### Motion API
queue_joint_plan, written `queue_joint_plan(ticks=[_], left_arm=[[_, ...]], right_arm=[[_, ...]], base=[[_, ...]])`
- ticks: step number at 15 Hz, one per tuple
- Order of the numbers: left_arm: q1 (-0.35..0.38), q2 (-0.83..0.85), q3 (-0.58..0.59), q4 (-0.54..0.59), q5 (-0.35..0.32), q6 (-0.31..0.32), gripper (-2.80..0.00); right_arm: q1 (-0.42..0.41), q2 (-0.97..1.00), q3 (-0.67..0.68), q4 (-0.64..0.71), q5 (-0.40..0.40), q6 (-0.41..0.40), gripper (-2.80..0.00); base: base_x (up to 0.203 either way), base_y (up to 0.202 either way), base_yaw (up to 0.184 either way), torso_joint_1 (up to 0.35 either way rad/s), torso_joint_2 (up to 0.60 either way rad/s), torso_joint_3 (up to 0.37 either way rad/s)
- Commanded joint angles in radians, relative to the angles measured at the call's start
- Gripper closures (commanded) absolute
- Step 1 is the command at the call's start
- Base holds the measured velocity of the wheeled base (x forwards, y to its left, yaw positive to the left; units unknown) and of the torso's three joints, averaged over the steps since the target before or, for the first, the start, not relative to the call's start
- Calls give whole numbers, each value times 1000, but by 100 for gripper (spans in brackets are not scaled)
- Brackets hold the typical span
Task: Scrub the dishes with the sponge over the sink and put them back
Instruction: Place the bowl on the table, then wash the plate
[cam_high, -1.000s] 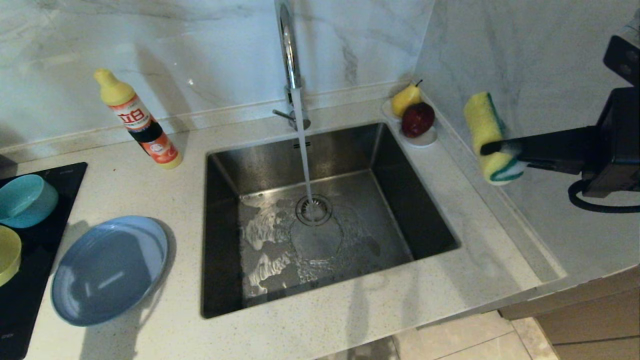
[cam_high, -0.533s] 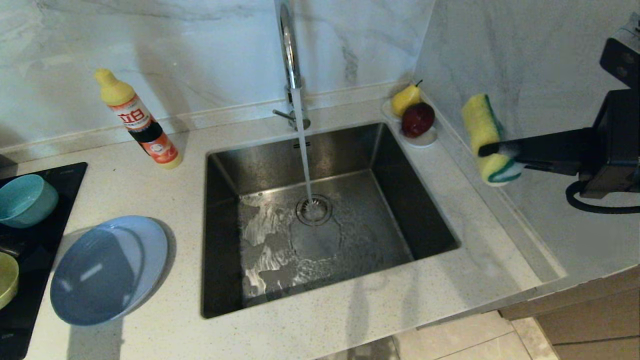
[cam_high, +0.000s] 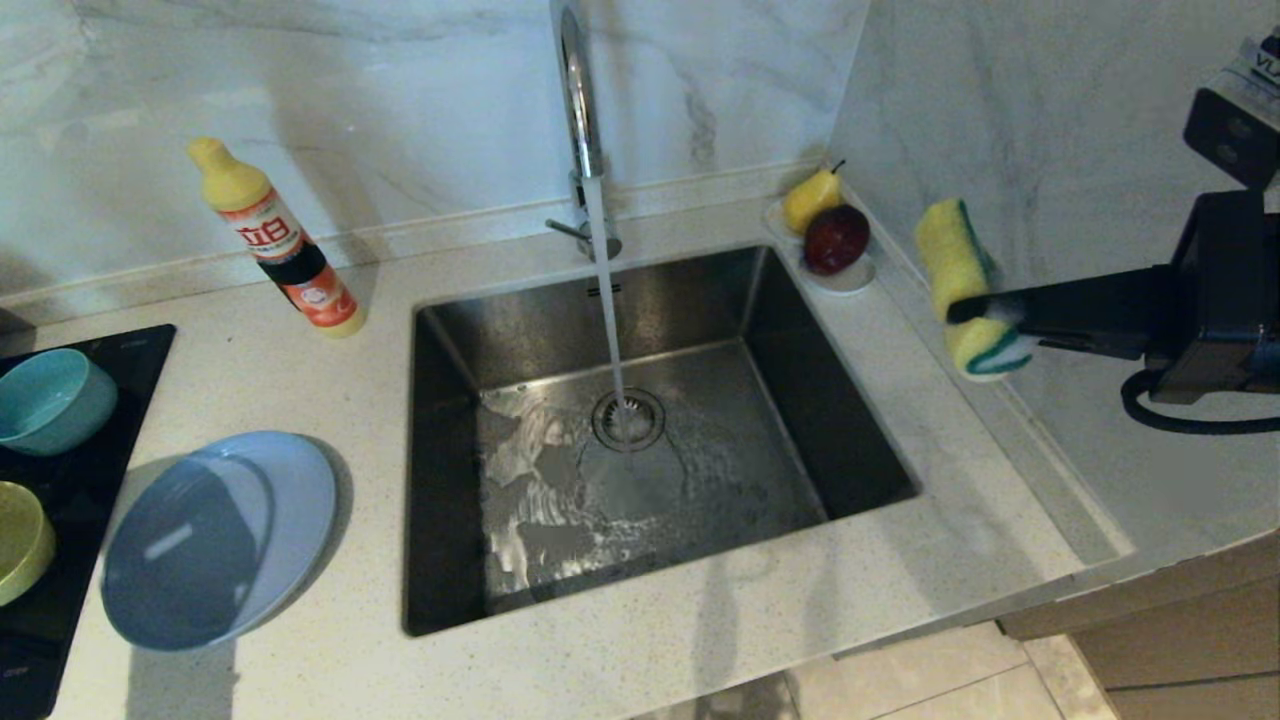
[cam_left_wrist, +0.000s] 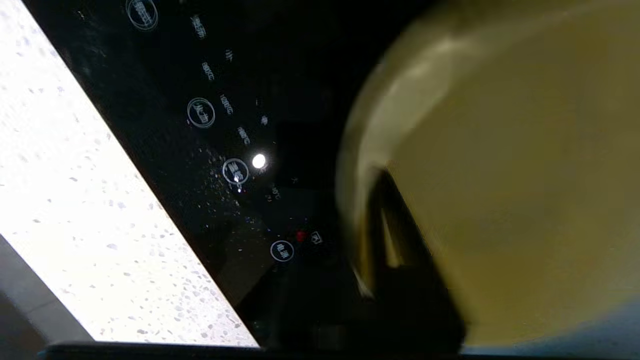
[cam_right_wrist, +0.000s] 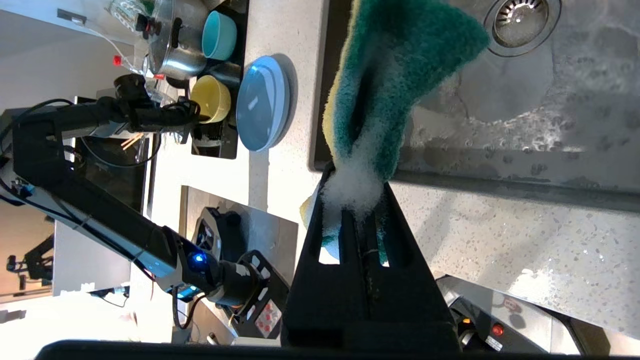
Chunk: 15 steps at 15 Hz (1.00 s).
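Observation:
My right gripper (cam_high: 958, 306) hangs over the counter right of the sink (cam_high: 780, 330), shut on the foamy yellow-and-green sponge (cam_high: 950, 250); in the right wrist view the sponge (cam_right_wrist: 395, 65) folds up out of its jaws. The grey-blue plate (cam_high: 220, 540) lies on the counter left of the sink. The teal bowl (cam_high: 50, 400) and the yellow bowl (cam_high: 20, 540) sit on the black cooktop (cam_high: 70, 600). My left gripper (cam_left_wrist: 367, 200) straddles the yellow bowl's (cam_left_wrist: 500, 175) rim, one finger inside, jaws close together.
The tap (cam_high: 575, 100) runs a stream into the drain, and suds lie on the sink floor. A detergent bottle (cam_high: 275, 240) stands at the back left. A white saucer with a pear and an apple (cam_high: 830, 235) sits at the sink's back right corner.
The yellow bowl has turned from tilted to upright and sunk onto the cooktop at the left edge. The sponge in my right gripper has hardly shifted.

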Motion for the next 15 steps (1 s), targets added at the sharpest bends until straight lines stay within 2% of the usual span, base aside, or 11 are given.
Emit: queue_joint_plan(ticks=[1,5,7,9,10,12,15], left_arm=[[5,19,-12,1,-1,-11,-280],[51,-7,-112,56,-4,-36,-280],[68,-49,-183,131,-6,-33,-280],[70,-121,-206,176,-61,-24,-280],[69,-170,-205,194,-110,-3,0],[53,-263,-203,282,-206,92,0],[-57,-357,-163,405,-237,215,0]], right_arm=[[1,3,2,1,3,3,0],[3,-5,1,1,6,3,0],[4,-6,1,2,6,3,0],[6,-6,1,2,6,3,0],[6,-8,1,2,6,3,0],[6,-9,1,1,4,3,0],[6,-8,1,1,4,2,0]], base=[[0,0,0,0,0,0],[0,0,0,0,0,0],[0,0,0,0,0,0],[0,0,0,0,0,0],[0,0,0,0,0,0],[0,0,0,0,0,0],[0,0,0,0,0,0]])
